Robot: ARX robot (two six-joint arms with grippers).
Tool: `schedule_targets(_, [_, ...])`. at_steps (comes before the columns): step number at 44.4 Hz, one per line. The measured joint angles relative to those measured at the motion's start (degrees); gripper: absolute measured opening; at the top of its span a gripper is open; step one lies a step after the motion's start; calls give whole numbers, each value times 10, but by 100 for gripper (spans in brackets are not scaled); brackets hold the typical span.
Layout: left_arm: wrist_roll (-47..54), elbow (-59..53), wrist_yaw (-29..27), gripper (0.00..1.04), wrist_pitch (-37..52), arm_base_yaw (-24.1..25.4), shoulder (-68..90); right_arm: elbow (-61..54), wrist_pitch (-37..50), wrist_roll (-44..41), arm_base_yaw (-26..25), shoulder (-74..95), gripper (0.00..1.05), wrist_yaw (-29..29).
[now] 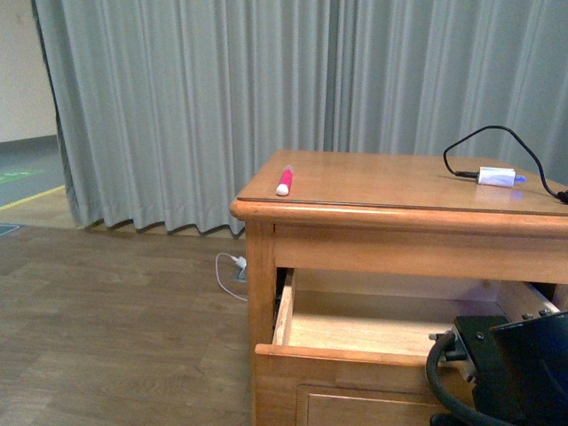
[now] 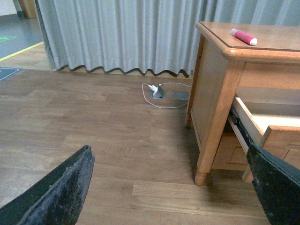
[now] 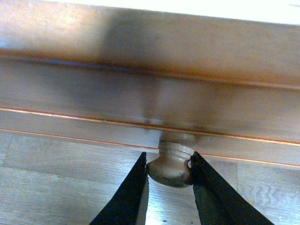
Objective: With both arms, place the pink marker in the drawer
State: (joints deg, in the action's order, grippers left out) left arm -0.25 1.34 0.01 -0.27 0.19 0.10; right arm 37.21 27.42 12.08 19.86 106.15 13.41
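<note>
One pink marker (image 1: pixel 285 181) lies near the front-left corner of the nightstand (image 1: pixel 399 182), above the open drawer (image 1: pixel 355 357). Your right gripper (image 3: pixel 169 161) clamps the knob (image 3: pixel 171 165); your left gripper (image 2: pixel 168 157) gapes wide, empty. A clumsy touch may roll the marker off.

Ahead of the left end effector (image 2: pixel 168 150), brown wood-plank floor (image 2: pixel 93 117) runs to a grey pleated curtain (image 2: pixel 122 33); a floor socket (image 2: pixel 159 93) with white plug (image 2: pixel 151 87) sits near the nightstand (image 2: pixel 211 93).

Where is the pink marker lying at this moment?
In the front view the pink marker lies on top of the nightstand, near its front left corner, above the open drawer and far left of the white charger plug.
</note>
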Motion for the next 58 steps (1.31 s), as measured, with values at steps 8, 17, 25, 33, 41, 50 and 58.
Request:
schedule_targets(8, [0, 0, 0, 99, 0, 0, 0, -30, -11, 46, 3, -106, 62, 19])
schedule_targets(17, [0, 0, 0, 99, 0, 0, 0, -78, -106, 60, 4, -281, 98, 31])
schedule_targets(25, [0, 0, 0, 99, 0, 0, 0, -83, -229, 56, 1, -456, 96, 29])
schedule_targets(33, [0, 0, 0, 99, 0, 0, 0, -66, -308, 38, 2, -546, 96, 25])
schedule_targets(41, [0, 0, 0, 99, 0, 0, 0, -56, -322, 34, 24, -566, 96, 36])
schedule_targets(50, [0, 0, 0, 99, 0, 0, 0, -56, -322, 36, 40, -573, 96, 40])
schedule_targets(58, [0, 0, 0, 99, 0, 0, 0, -56, -322, 37, 40, -574, 96, 41])
